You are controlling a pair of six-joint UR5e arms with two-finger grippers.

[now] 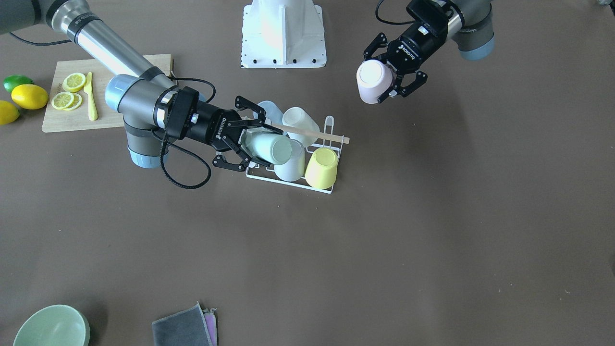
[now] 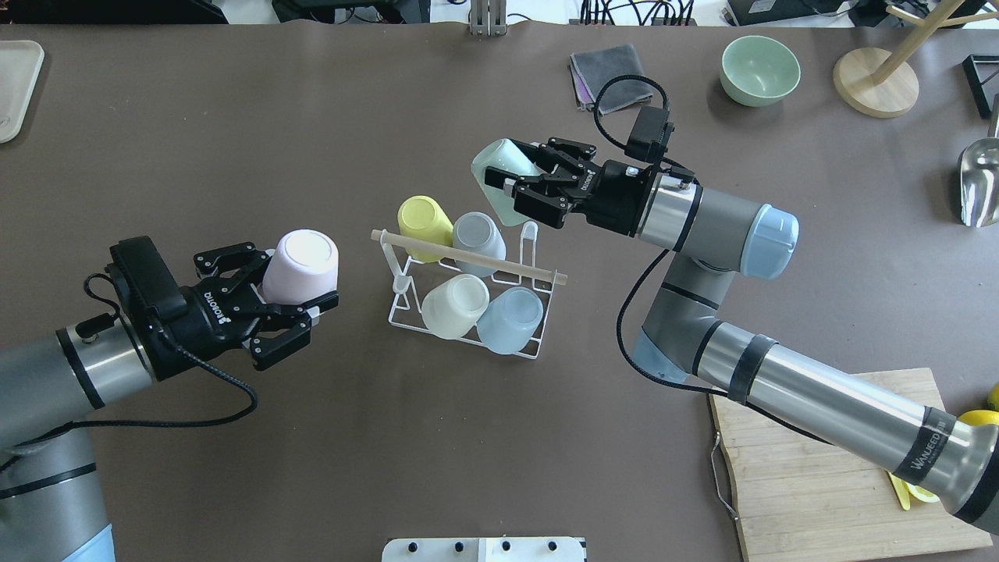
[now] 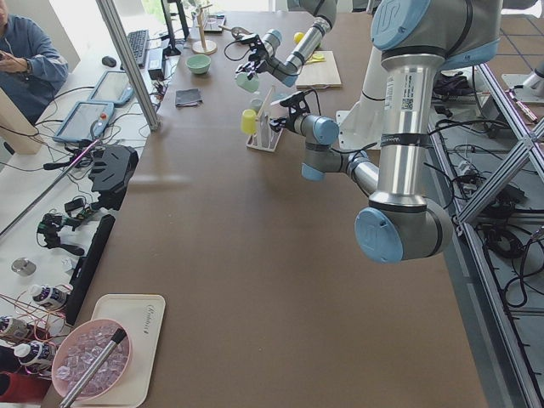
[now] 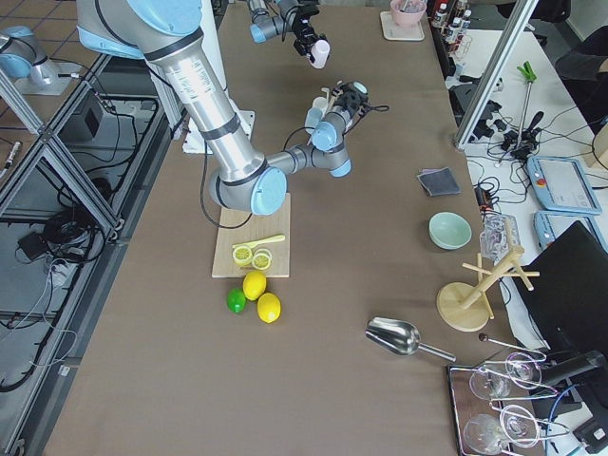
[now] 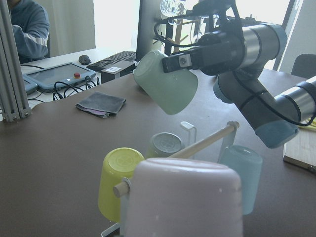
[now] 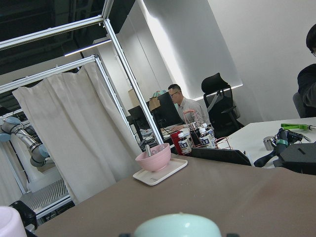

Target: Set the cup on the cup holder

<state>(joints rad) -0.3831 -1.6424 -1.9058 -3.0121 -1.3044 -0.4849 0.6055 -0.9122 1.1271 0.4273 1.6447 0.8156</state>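
Right gripper (image 2: 521, 178) holds mint cup (image 2: 499, 164) tilted, mouth toward cup holder (image 2: 507, 267) (left gripper (image 2: 290, 287) grips pink cup (image 2: 306, 259)).

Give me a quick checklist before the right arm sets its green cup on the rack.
1. Jaws of right gripper shut on mint cup: ok.
2. Mouth of mint cup pointing straight down: not ok, tilted.
3. A free prong on cup holder: ok, a bare one near the mint cup.
4. Clearance of left gripper and pink cup from cup holder: ok.
5. Alignment of mint cup over free prong: cannot tell.
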